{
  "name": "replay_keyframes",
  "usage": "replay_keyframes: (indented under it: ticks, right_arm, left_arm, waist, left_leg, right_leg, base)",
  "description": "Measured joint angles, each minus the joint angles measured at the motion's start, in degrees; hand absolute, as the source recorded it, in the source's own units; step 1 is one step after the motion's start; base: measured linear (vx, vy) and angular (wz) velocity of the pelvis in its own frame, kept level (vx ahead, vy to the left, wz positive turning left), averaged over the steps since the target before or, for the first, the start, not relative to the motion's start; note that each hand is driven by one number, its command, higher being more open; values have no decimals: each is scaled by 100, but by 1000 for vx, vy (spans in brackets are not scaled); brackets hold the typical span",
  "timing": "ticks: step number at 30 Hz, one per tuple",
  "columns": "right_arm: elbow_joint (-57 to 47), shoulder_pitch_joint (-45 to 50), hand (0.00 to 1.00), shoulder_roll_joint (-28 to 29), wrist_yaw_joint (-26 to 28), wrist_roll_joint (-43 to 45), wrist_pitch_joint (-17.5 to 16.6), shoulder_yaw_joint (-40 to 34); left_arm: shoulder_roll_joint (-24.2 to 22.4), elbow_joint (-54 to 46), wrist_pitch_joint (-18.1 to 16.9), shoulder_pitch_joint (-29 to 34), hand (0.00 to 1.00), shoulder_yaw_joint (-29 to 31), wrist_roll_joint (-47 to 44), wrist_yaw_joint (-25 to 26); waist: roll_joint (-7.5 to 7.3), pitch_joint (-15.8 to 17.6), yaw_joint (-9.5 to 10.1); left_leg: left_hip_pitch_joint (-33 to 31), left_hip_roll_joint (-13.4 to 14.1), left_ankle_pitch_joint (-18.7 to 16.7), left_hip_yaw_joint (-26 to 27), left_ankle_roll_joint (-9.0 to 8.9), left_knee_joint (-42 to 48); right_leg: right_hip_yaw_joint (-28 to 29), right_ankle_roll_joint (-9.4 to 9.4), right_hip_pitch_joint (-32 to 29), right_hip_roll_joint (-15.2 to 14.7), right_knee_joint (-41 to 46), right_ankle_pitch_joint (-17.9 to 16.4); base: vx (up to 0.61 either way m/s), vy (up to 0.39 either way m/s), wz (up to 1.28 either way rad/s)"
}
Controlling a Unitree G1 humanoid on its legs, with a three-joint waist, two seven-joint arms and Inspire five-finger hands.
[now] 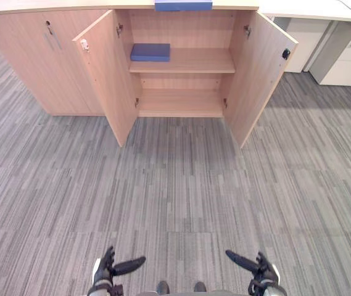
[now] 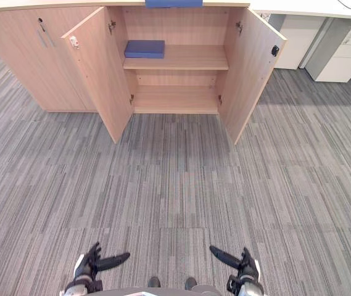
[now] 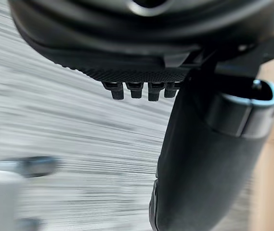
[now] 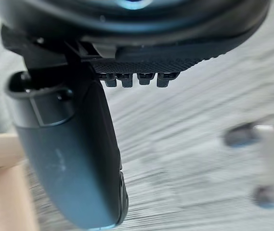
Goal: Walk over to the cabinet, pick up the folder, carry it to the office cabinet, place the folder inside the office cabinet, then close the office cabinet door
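Left eye view first, said the caller: where were your hands, and what was in them?

Me: Nothing in either! My left hand (image 1: 105,269) and right hand (image 1: 258,268) hung low in front of me, fingers loose and apart, thumbs pointing in toward each other. I'd say that suited walking, since nothing was within reach. Carpet (image 1: 175,185) lay between me and the cabinet (image 1: 181,28), which stood well apart from me.

Caller: And the folder?

Me: A blue folder (image 1: 150,52) lay flat on the upper shelf (image 1: 200,60), toward its left end, inside the open compartment. A second blue flat thing (image 1: 183,5) sat on the cabinet's top, cut off by the view's edge, so I couldn't tell what it was. The left door (image 1: 107,74) and the right door (image 1: 258,74) both stood swung wide toward me, leaving the shelves exposed and easy to get at.

Caller: So what was the job from there?

Me: My read was that one folder was already inside and my hands were free. Both doors were open, and neither could be pushed shut until I had closed the distance.
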Motion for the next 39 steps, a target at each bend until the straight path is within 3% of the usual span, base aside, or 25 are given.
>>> replay_keyframes:
  ticks: [3, 10, 17, 21, 23, 24, 26, 27, 30, 31, 32, 33, 34, 35, 36, 37, 38, 39]
  right_arm:
    - [-257, -90, 100, -20, 24, -321, -88, -23]
    - [-413, -223, 100, -21, 129, -748, -85, 1]
    - [-651, -328, 100, -174, 100, -827, -80, 50]
    - [-706, -409, 100, -269, 20, -824, -79, 44]
    - [-753, -353, 100, -256, 3, -817, -77, 91]
    - [-768, -330, 100, -249, 0, -816, -73, 103]
    - [-844, -289, 100, -256, -38, -801, -43, 180]
    - [-866, -308, 100, -263, -41, -800, -44, 208]
    - [-869, -397, 100, -284, -62, -800, -41, 264]
    - [-891, -365, 100, -302, -81, -800, -41, 344]
    - [-894, -315, 100, -354, -108, -801, -41, 391]
    - [-868, -409, 100, -409, -114, -801, -18, 387]
    - [-945, -497, 100, -375, -136, -801, -15, 361]
    - [-965, -520, 100, -378, -141, -802, -16, 358]
    - [-981, -473, 100, -373, -144, -805, -16, 398]
    - [-1003, -436, 100, -343, -146, -804, -16, 457]
    - [-1091, -384, 100, -297, -145, -804, -16, 557]
    - [-1246, -331, 100, -266, -143, -799, -17, 586]
  left_arm:
    - [-6, -439, -156, 6, 100, 17, -7, -7]
    - [-122, -628, -168, 140, 100, 30, -73, -10]
    - [-279, -1028, -167, 274, 100, 27, -227, -7]
    - [-425, -1088, -171, 262, 100, 23, -282, -2]
    - [-403, -1107, -169, 256, 100, 17, -284, 5]
    - [-376, -1112, -166, 254, 100, 7, -284, 6]
    - [-357, -1117, -160, 283, 100, 7, -291, 75]
    - [-357, -1117, -158, 262, 100, 8, -292, 116]
    - [-346, -1097, -151, 5, 100, 6, -447, 200]
    - [-292, -1051, -162, -81, 100, -16, -500, 224]
    - [-281, -951, -167, -155, 100, -65, -503, 227]
    - [-335, -897, -158, -210, 100, -81, -504, 229]
    - [-315, -887, -160, -272, 100, -148, -498, 200]
    - [-343, -892, -163, -277, 100, -174, -497, 198]
    - [-479, -888, -164, -247, 100, -173, -507, 192]
    - [-513, -899, -166, -212, 100, -172, -511, 186]
    - [-539, -983, -177, -124, 100, -166, -515, 164]
    - [-546, -1045, -196, -73, 100, -165, -515, 122]
  waist:
    - [40, 30, -20]
    - [107, 236, 11]
    - [254, 346, 27]
    - [408, 459, 19]
    - [405, 570, -13]
    - [382, 611, -53]
    - [375, 683, -112]
    - [389, 732, -120]
    - [524, 931, -153]
    - [482, 940, -181]
    - [483, 937, -265]
    - [638, 964, -251]
    - [610, 976, -305]
    - [608, 982, -304]
    - [590, 1010, -295]
    - [570, 1023, -267]
    - [526, 1050, -228]
    - [550, 1044, -139]
  left_leg:
    - [82, -3, -42, 34, -66, -63]
    - [119, -17, -148, 335, -210, -21]
    - [-281, 71, -585, 573, -94, 606]
    - [-395, 102, -956, 616, 64, 998]
    - [-229, 31, -1122, 482, 124, 1011]
    - [-166, -2, -1160, 421, 154, 1005]
    - [43, -26, -1310, 321, 198, 925]
    - [95, 1, -1290, 298, 222, 921]
    - [375, 376, -1416, 80, 52, 818]
    - [533, 460, -1474, -53, -137, 697]
    - [721, 556, -1609, -209, -375, 683]
    - [722, 731, -1614, -242, -450, 760]
    - [613, 756, -1423, -291, -753, 1091]
    - [568, 772, -1315, -288, -816, 1355]
    - [181, 896, -833, -271, -869, 3004]
    - [-52, 994, -548, -272, -872, 3743]
    - [-416, 1203, -391, -201, -895, 4802]
    - [-758, 1434, -451, -29, -839, 5662]
  right_leg:
    - [2, 56, 99, -8, -132, 55]
    - [255, 58, 76, -34, -167, 67]
    - [478, 71, -163, -2, -97, 57]
    - [416, 277, -802, 25, 1350, -555]
    - [-42, 310, -1563, -112, 3157, -790]
    - [-160, 279, -1707, -180, 3527, -878]
    - [-526, 131, -2163, -342, 3682, -1237]
    - [-632, 128, -2262, -344, 3582, -1242]
    - [-1001, 127, -2752, -132, 2237, -783]
    - [-980, 60, -2772, -62, 1399, 81]
    - [-1061, -242, -2634, -68, 1284, 929]
    - [-1175, -283, -2642, 32, 1478, 860]
    - [-1243, -349, -2637, -33, 1748, 460]
    - [-1255, -373, -2579, -46, 1862, 307]
    - [-1327, -401, -1965, -65, 1834, -94]
    - [-1337, -442, -1689, -48, 1743, -183]
    - [-1329, -452, -1300, 32, 1585, -295]
    - [-1293, -479, -973, 125, 1392, -330]
  base:
    - [75, 30, -6]
    - [40, 15, -18]
    - [15, 0, -23]
    - [3, 10, -7]
    - [26, 21, 17]
    - [126, 7, 38]
    - [230, -7, 24]
    - [296, -43, 20]
    - [406, -99, 41]
    - [682, -197, 75]
    - [605, -178, 59]
    - [590, -190, 50]
    - [433, -164, 19]
    - [789, -301, 47]
    - [695, -276, 33]
    - [580, -219, 32]
    - [423, -140, 0]
    - [492, -145, -17]
